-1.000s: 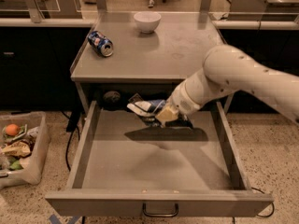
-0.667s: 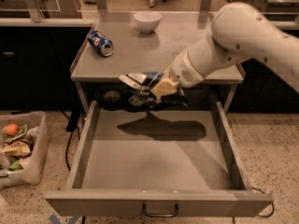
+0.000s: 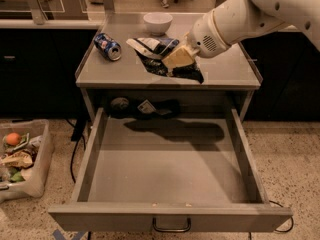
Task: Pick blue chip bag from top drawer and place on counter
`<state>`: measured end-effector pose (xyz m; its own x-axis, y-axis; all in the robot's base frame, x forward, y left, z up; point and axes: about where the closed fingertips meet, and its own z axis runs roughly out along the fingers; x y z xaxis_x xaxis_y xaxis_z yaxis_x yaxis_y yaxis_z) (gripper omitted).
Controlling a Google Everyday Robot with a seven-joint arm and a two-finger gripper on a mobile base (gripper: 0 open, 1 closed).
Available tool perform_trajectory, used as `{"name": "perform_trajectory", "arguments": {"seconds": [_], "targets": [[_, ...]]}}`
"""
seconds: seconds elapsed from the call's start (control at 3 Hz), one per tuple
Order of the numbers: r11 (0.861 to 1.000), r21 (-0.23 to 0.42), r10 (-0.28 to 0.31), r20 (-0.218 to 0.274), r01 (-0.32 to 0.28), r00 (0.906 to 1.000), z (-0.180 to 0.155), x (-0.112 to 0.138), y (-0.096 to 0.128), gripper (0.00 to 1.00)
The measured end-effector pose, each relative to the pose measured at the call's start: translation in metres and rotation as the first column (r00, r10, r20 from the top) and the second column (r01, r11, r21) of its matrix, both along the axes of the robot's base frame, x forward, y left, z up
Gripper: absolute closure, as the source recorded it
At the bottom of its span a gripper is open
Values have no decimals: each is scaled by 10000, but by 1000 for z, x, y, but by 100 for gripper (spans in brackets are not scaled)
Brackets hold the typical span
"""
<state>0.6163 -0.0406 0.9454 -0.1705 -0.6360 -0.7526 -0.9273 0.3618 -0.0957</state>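
Gripper (image 3: pixel 177 58) is pinching the blue chip bag (image 3: pixel 150 48) tight, holding it low over the bench (image 3: pixel 100 76), above the open top drawer (image 3: pixel 170 215). On the left, a round metal blue soda can (image 3: pixel 107 46) is lying sideways, and a bump could send it rolling off. The bag is crinkly, slippery foil, so it could slip out early. Behind it, a smooth white bowl (image 3: pixel 157 22) is sitting, easy to knock.

Gripper (image 3: pixel 176 59) w/ blue chip bag (image 3: pixel 154 54) over counter (image 3: pixel 125 76) mid; soda can (image 3: pixel 108 46) left, bowl (image 3: pixel 157 23) rear; right side free.
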Motion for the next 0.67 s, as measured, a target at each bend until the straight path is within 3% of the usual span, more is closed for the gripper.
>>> {"name": "perform_trajectory", "arguments": {"seconds": [0.33,0.67], "targets": [[10000,0,1,1,-1,10000,0,0,0,100],[9999,-68,133,271,-131,9995,22,15,-5,100]]}}
